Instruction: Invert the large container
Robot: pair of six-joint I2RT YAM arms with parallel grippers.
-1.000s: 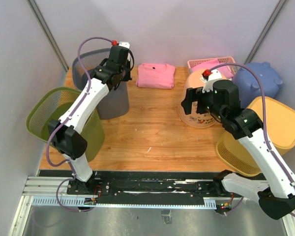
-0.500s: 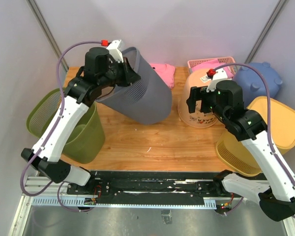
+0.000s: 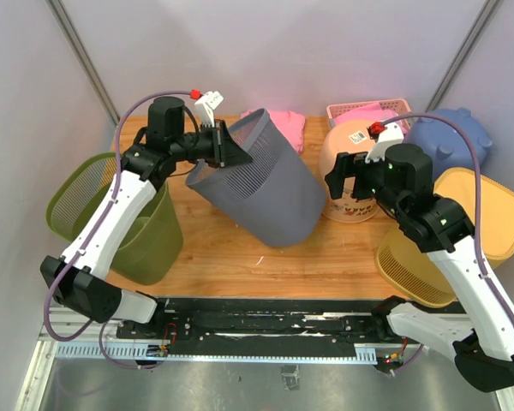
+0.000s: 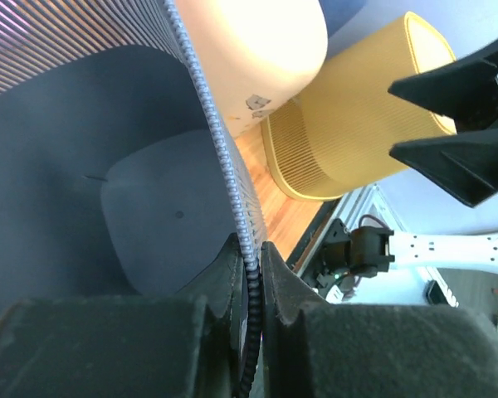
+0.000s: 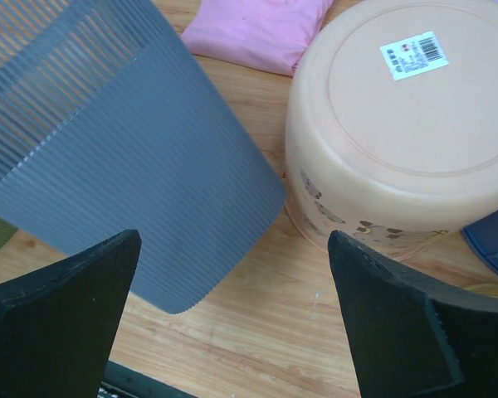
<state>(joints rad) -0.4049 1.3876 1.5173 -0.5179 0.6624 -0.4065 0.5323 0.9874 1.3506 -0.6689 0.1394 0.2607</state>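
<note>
Since half a second ago, the grey ribbed plastic bin [image 3: 257, 184] has swung higher over the wooden bench [image 3: 231, 253]. It is tilted, its rim clenched in the left jaws, while the right jaws hang released. Tipping has begun, but most of the turn looks left to do.

Left hand [image 3: 224, 145] pinched closed, arm raised, right hand [image 3: 347, 177] spread wide

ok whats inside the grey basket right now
Nothing visible: the grey basket looks bare down to its base. The left pincer clamped on its rim hides the nearest part.
</note>
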